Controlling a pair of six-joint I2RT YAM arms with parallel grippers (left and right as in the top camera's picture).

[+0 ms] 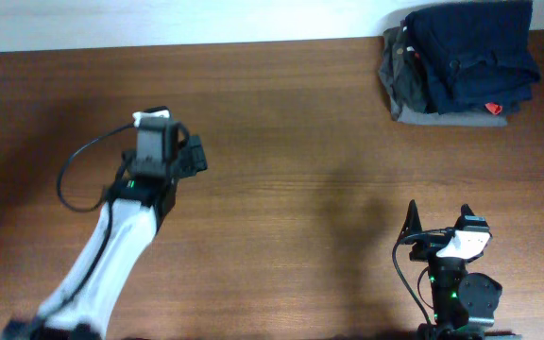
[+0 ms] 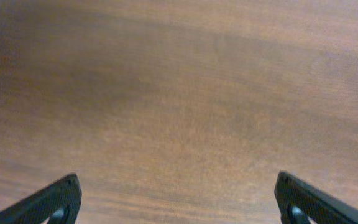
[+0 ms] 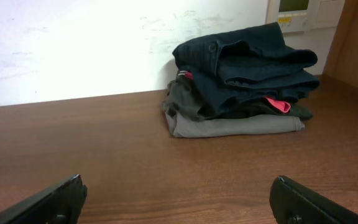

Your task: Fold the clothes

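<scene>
The dark navy-blue clothes [image 1: 475, 42] lie folded on top of a stack at the table's far right corner, and they also show in the right wrist view [image 3: 247, 59]. My left gripper [image 1: 185, 156] is open and empty over bare wood at the left middle; in the left wrist view [image 2: 179, 205] only the table lies between its fingers. My right gripper [image 1: 439, 219] is open and empty near the front right, facing the stack from a distance [image 3: 179, 199].
Under the navy clothes lie a dark garment, a bit of red fabric [image 3: 277, 104] and a grey garment [image 3: 229, 126]. A white wall [image 3: 73, 43] runs along the table's far edge. The wooden table [image 1: 300, 142] shows bare between the arms.
</scene>
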